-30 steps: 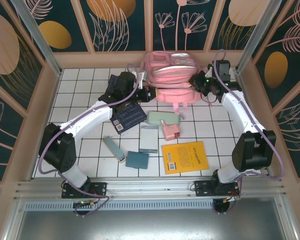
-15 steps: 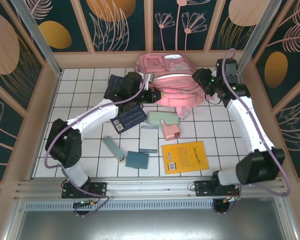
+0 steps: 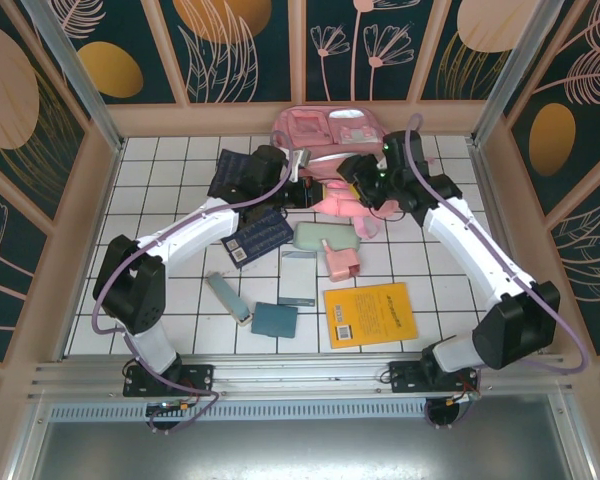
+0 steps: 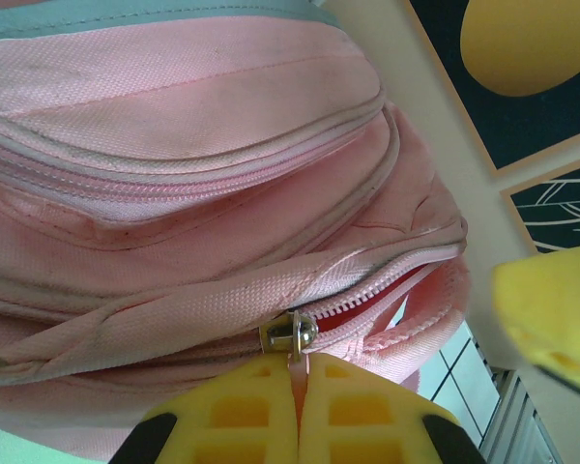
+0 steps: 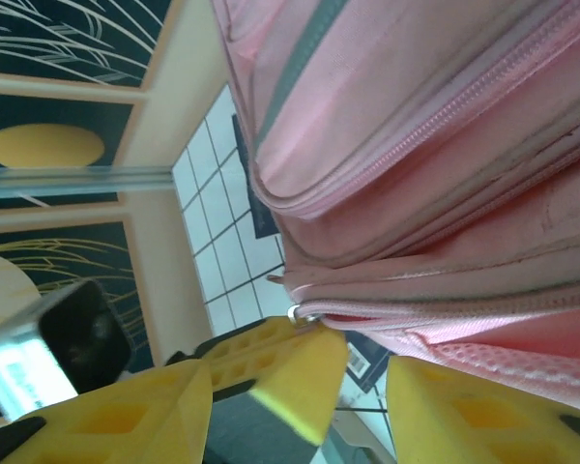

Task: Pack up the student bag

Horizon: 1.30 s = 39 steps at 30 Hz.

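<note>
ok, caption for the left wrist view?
Left gripper shut on the zipper pull of the pink student bag.

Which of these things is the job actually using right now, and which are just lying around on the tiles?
In use: student bag; its zipper pull, pinched by the left fingers; right fingers, open beside the bag.

Lying loose, likely packed later: yellow book, green pouch, navy book, teal booklet, small pink item.
</note>
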Motion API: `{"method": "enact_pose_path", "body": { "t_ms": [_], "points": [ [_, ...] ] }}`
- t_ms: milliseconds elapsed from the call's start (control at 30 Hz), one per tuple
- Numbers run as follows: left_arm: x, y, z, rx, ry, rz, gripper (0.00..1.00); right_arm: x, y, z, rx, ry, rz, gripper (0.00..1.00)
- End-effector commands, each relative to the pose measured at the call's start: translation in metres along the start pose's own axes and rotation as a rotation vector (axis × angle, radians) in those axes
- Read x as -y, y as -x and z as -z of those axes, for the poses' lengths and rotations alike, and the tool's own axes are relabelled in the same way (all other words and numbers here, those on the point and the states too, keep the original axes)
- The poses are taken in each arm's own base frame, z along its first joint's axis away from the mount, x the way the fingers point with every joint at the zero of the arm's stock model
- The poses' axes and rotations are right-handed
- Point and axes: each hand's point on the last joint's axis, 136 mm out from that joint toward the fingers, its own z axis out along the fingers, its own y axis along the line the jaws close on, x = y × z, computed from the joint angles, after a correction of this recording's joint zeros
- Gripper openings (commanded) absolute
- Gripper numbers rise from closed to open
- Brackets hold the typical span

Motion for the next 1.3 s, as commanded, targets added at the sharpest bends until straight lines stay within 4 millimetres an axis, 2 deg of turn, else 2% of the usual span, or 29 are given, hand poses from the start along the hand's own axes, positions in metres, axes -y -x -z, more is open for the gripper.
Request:
{"method": "enact_pose_path", "body": {
  "t_ms": [0, 200, 333, 400, 633, 833, 1267],
  "points": [
    [0.029, 0.028, 0.011, 0.085, -0.069, -0.050, 0.00, 0.000, -0.004, -0.014, -0.027, 0.031, -0.062, 0.52],
    [0.028, 0.024, 0.010, 0.074, -0.070, -0.057, 0.00, 0.015, 0.000, -0.040, -0.038, -0.008, -0.093, 0.51],
    [0.028, 0.021, 0.007, 0.062, -0.073, -0.063, 0.00, 0.019, 0.004, -0.055, -0.036, -0.016, -0.114, 0.47],
    [0.027, 0.020, 0.007, 0.060, -0.070, -0.068, 0.00, 0.018, 0.007, -0.061, -0.033, -0.019, -0.116, 0.40],
    [0.022, 0.021, 0.011, 0.064, -0.025, -0.100, 0.00, 0.032, 0.018, -0.068, 0.012, -0.062, -0.117, 0.01],
    [0.005, 0.020, 0.014, 0.062, 0.074, -0.134, 0.00, 0.047, 0.028, -0.057, 0.064, -0.086, -0.123, 0.00],
    [-0.036, 0.033, 0.026, 0.083, 0.184, -0.112, 0.02, 0.060, 0.049, -0.025, 0.132, -0.102, -0.106, 0.00]
  ]
}}
